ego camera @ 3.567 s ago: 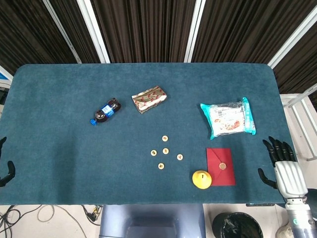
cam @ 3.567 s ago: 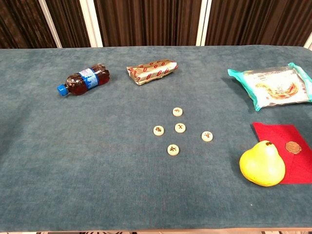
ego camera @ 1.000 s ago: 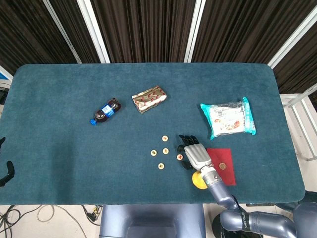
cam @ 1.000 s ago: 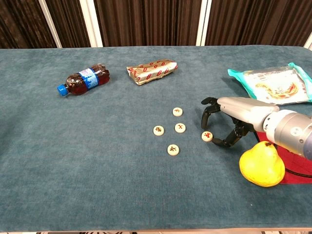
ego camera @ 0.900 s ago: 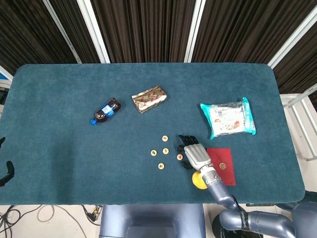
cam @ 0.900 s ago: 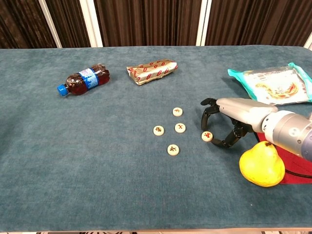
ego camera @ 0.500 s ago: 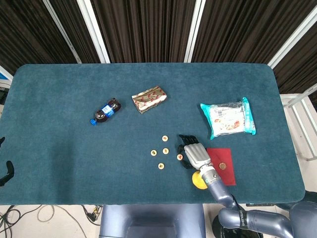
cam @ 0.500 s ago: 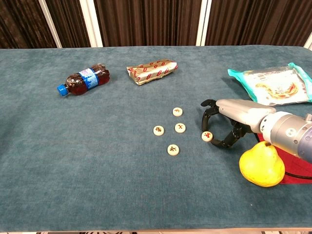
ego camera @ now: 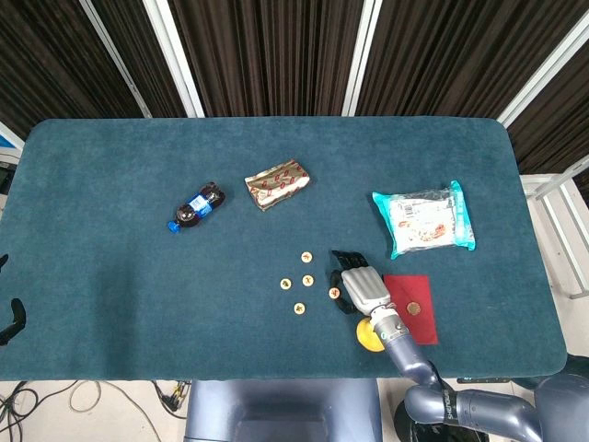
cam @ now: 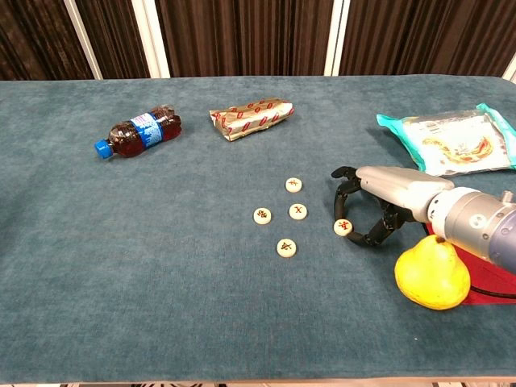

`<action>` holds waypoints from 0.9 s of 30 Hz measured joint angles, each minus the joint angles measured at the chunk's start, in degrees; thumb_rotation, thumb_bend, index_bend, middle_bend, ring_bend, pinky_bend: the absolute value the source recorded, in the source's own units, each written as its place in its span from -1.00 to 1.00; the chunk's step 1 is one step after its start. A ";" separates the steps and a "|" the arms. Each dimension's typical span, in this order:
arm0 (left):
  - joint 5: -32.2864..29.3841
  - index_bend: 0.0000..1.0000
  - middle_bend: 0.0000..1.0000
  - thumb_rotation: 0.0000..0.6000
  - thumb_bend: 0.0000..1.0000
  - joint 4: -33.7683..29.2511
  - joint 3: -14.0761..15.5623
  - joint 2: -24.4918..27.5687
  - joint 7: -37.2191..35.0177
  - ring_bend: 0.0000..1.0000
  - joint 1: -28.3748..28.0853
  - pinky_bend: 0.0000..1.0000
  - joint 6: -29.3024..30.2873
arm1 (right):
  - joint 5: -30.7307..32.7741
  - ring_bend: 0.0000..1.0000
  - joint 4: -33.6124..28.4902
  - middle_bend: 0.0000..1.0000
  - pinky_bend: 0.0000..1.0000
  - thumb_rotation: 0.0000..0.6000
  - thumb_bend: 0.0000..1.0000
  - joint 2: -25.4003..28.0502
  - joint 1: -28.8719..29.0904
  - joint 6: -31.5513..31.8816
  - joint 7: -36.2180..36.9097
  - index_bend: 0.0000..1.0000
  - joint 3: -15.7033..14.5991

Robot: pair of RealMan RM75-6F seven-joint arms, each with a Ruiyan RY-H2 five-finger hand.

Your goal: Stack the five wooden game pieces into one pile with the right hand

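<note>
Five round wooden pieces lie flat and apart on the blue cloth: the rightmost piece (cam: 343, 227) (ego camera: 334, 293), a centre piece (cam: 298, 211), a far piece (cam: 293, 185), a left piece (cam: 262, 215) and a near piece (cam: 285, 247). My right hand (cam: 369, 203) (ego camera: 357, 286) arches over the rightmost piece. Its fingers (cam: 345, 193) come down at the piece's far side and the thumb sits on the cloth just right of it. The piece still lies flat on the cloth. Only dark tips of my left hand (ego camera: 9, 318) show at the left edge, apart and holding nothing.
A yellow pear (cam: 432, 272) stands close under my right forearm, at the left edge of a red envelope (ego camera: 411, 308). A teal snack bag (cam: 455, 143) lies at the far right, a gold wrapper (cam: 251, 118) and a small cola bottle (cam: 139, 133) further back left.
My right hand came in from the table's right edge to the rightmost piece. Over the last second its fingers have drawn slightly closer around that piece. The pieces have not moved.
</note>
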 measured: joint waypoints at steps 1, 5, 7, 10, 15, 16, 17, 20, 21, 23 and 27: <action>-0.06 -0.80 -1.00 1.00 0.18 0.03 -0.03 -0.02 0.07 -1.00 0.01 -1.00 0.03 | 0.00 -1.00 0.07 -1.00 -1.00 1.00 -0.12 -0.05 0.00 -0.01 0.03 -0.04 -0.01; -0.16 -0.80 -1.00 1.00 0.18 -0.01 -0.07 -0.06 0.10 -1.00 0.01 -1.00 0.04 | -0.03 -1.00 0.28 -1.00 -1.00 1.00 -0.12 -0.26 0.00 -0.03 0.13 0.00 -0.03; -0.03 -0.80 -1.00 1.00 0.18 0.03 -0.07 -0.11 0.16 -1.00 0.02 -1.00 0.16 | -0.12 -1.00 0.28 -1.00 -1.00 1.00 -0.12 -0.35 0.05 0.01 0.16 0.01 0.04; 0.04 -0.80 -1.00 1.00 0.18 0.04 -0.10 -0.13 -0.01 -1.00 0.04 -1.00 0.25 | -0.32 -1.00 -0.08 -1.00 -1.00 1.00 -0.12 -0.23 0.26 0.00 0.21 0.02 0.34; 0.12 -0.80 -1.00 1.00 0.18 0.05 -0.07 -0.12 -0.06 -1.00 0.05 -1.00 0.26 | -0.31 -1.00 -0.74 -1.00 -1.00 1.00 -0.12 0.27 0.54 0.31 -0.03 0.03 0.95; 0.11 -0.80 -1.00 1.00 0.18 0.04 -0.07 -0.12 -0.10 -1.00 0.06 -1.00 0.25 | -0.28 -1.00 -0.89 -1.00 -1.00 1.00 -0.12 0.42 0.60 0.36 -0.12 0.03 1.06; 0.12 -0.80 -1.00 1.00 0.18 0.03 -0.07 -0.10 -0.11 -1.00 0.06 -1.00 0.25 | -0.23 -1.00 -1.12 -1.00 -1.00 1.00 -0.12 0.63 0.70 0.40 -0.26 0.03 1.22; 0.14 -0.80 -1.00 1.00 0.18 -0.01 -0.09 -0.10 -0.14 -1.00 0.07 -1.00 0.31 | 0.07 -1.00 -1.96 -1.00 -1.00 1.00 -0.12 1.60 1.13 0.46 -0.82 0.03 1.91; 0.16 -0.80 -1.00 1.00 0.18 -0.02 -0.09 -0.10 -0.15 -1.00 0.08 -1.00 0.34 | 0.30 -1.00 -2.30 -1.00 -1.00 1.00 -0.12 1.99 1.31 0.37 -1.02 0.03 2.14; 0.21 -0.80 -1.00 1.00 0.18 -0.01 -0.09 -0.10 -0.18 -1.00 0.10 -1.00 0.38 | 1.13 -1.00 -3.11 -1.00 -1.00 1.00 -0.12 3.00 1.86 -0.27 -1.29 0.03 2.81; 0.22 -0.80 -1.00 1.00 0.18 -0.04 -0.12 -0.10 -0.25 -1.00 0.10 -1.00 0.40 | 3.63 -1.00 -4.01 -1.00 -1.00 1.00 -0.12 4.41 3.36 -2.15 -1.71 0.03 4.36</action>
